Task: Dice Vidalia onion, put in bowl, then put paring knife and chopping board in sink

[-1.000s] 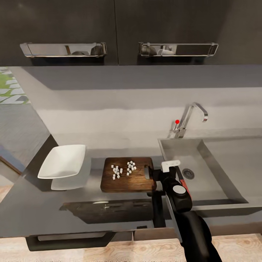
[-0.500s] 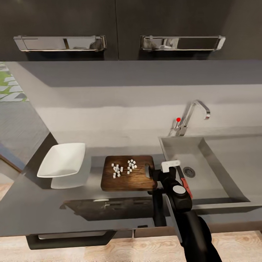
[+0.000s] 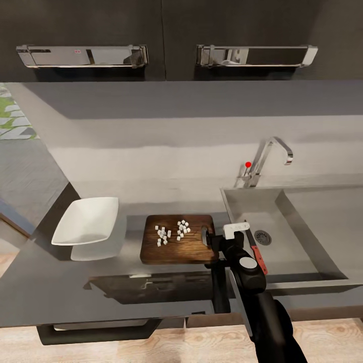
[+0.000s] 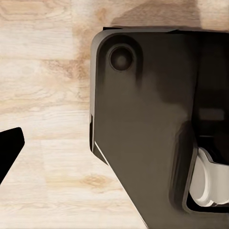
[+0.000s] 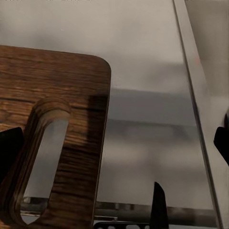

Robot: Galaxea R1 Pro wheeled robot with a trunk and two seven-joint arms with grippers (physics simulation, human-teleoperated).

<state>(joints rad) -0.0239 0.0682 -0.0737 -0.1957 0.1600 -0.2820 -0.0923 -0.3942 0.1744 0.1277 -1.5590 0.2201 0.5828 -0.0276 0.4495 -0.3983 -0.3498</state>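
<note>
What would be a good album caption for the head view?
Diced onion on the chopping board, white bowl beside, right gripper at the sink.

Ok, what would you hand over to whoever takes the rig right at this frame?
Left gripper: hanging low over the wooden floor, with one fingertip in sight; open or shut is unclear.
Right gripper: open, empty, at the slotted end of the board.
Things: the board lies on the countertop between bowl and sink. The diced onion sits on the board. The bowl is empty. The knife appears to lie in the sink, beside the right arm.
Done: onion diced; knife seemingly in the sink.
Left: move the dice into the bowl, then put the board in the sink.
</note>
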